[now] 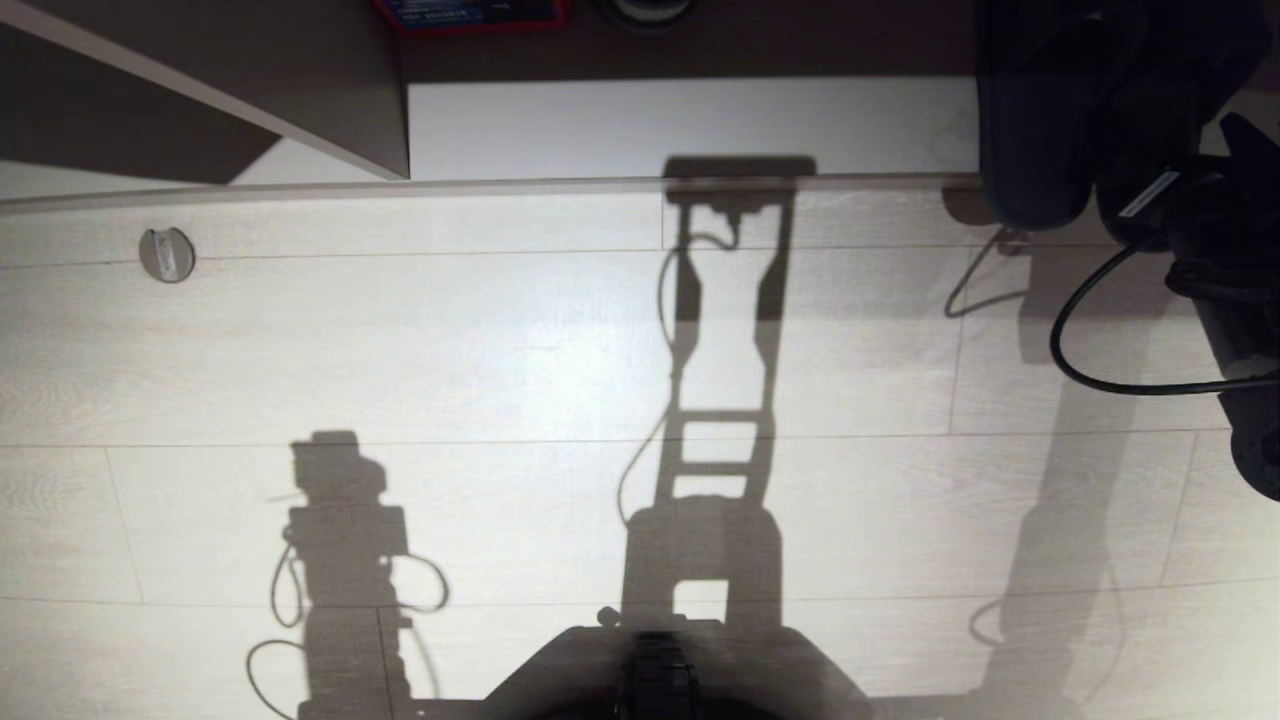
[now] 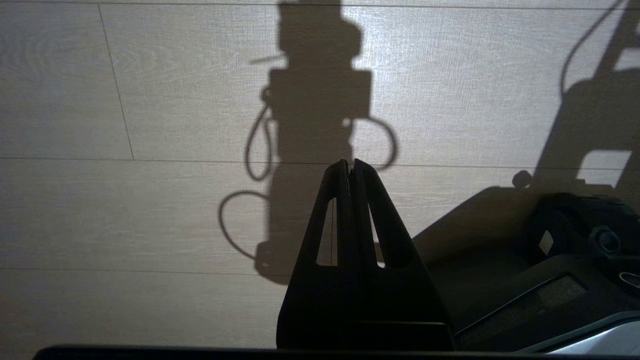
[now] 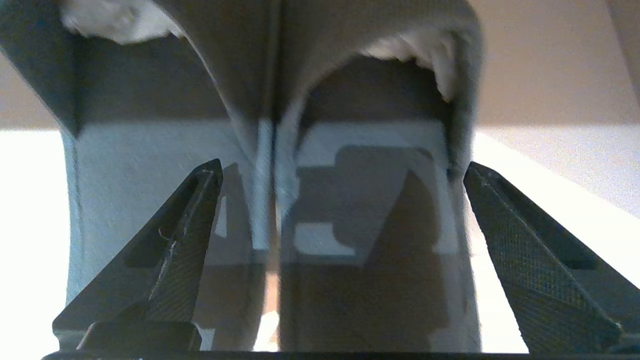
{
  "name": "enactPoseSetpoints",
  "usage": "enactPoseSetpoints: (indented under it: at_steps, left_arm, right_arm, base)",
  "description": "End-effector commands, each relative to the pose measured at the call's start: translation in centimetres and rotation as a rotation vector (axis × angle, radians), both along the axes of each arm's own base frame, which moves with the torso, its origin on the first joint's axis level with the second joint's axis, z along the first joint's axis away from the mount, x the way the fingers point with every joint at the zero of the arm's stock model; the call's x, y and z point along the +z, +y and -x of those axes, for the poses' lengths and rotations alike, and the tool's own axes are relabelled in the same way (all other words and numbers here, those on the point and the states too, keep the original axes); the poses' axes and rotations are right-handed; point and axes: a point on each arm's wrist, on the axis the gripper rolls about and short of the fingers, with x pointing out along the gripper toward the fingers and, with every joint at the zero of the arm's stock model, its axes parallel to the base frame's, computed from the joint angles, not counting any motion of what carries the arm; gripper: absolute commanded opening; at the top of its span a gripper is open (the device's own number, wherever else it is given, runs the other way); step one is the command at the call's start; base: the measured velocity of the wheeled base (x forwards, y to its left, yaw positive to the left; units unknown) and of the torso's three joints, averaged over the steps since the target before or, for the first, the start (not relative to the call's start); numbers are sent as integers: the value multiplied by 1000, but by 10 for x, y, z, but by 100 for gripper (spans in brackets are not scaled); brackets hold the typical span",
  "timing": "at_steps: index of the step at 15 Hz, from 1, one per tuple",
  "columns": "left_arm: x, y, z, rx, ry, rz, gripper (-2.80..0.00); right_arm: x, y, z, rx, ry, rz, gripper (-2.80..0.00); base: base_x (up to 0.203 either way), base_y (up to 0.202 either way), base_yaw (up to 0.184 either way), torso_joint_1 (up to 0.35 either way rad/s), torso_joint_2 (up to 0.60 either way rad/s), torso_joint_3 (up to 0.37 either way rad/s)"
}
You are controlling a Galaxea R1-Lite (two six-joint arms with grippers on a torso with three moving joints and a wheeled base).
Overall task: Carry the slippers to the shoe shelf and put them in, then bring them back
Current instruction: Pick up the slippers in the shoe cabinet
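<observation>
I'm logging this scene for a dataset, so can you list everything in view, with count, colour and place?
slippers: two, dark grey with pale lining, side by side on the shelf's light plank, right in front of the right gripper
shoe shelf: one, pale plank with a slanted grey-beige panel, far edge of the head view
red-edged object: one, at the back, cut off by the frame
round disc: one, grey, on the floor near the shelf, left side
floor: pale wood-grain planks, crossed by the robot's shadows
right gripper: open, a finger either side of the slippers, not gripping
left gripper: shut, over bare floor
</observation>
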Motion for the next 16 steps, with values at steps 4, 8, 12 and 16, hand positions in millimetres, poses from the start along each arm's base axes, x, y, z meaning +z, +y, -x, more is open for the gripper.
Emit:
enactPoseSetpoints:
  at_steps: [4,8,12,16]
  left_arm:
    - [0,0,0,1,-1,1,-280]
    - [0,0,0,1,-1,1,-280]
    - [0,0,0,1,-1,1,-280]
    - [0,0,0,1,-1,1,-280]
  right_arm:
    - [4,0,-9,4,-33,6,0]
    - [12,3,-12,12,-64,11,0]
    - [16,7,-16,25,-81,14,0]
    - [16,7,-21,21,-87,24,0]
  base:
    - [0,0,0,0,0,0]
    - [0,0,0,0,0,0]
    - [0,0,0,0,0,0]
    - [0,0,0,0,0,0]
